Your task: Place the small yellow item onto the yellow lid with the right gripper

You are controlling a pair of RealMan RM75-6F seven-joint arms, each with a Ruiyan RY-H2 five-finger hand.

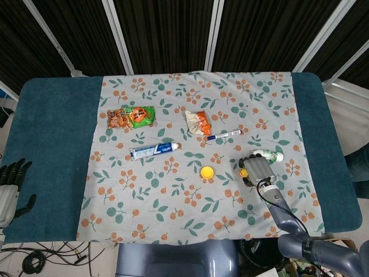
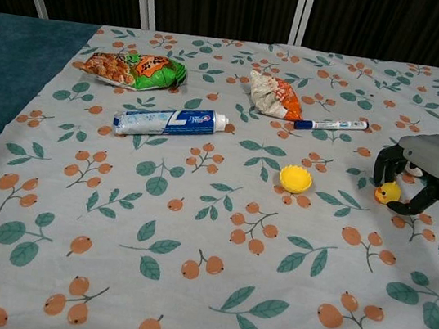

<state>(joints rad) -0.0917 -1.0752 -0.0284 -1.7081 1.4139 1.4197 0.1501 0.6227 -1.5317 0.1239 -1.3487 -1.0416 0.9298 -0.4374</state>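
Note:
The small yellow item, a toy duck (image 2: 387, 193), stands on the flowered cloth at the right. My right hand (image 2: 430, 167) arches over it, fingers curled down on either side, and no firm grip shows. From the head view the right hand (image 1: 256, 168) covers most of the duck (image 1: 243, 173). The yellow lid (image 2: 296, 178) lies rim-up on the cloth to the left of the duck, apart from it, and it also shows in the head view (image 1: 207, 171). My left hand (image 1: 11, 186) hovers over the table's left end with its fingers spread and nothing in it.
A green-orange snack bag (image 1: 131, 117), a toothpaste tube (image 1: 154, 150), a crumpled orange-white packet (image 1: 199, 122) and a pen (image 1: 223, 135) lie behind the lid. A small white and green bottle (image 1: 268, 154) lies just beyond my right hand. Teal table (image 1: 52, 127) shows to the left and right of the cloth.

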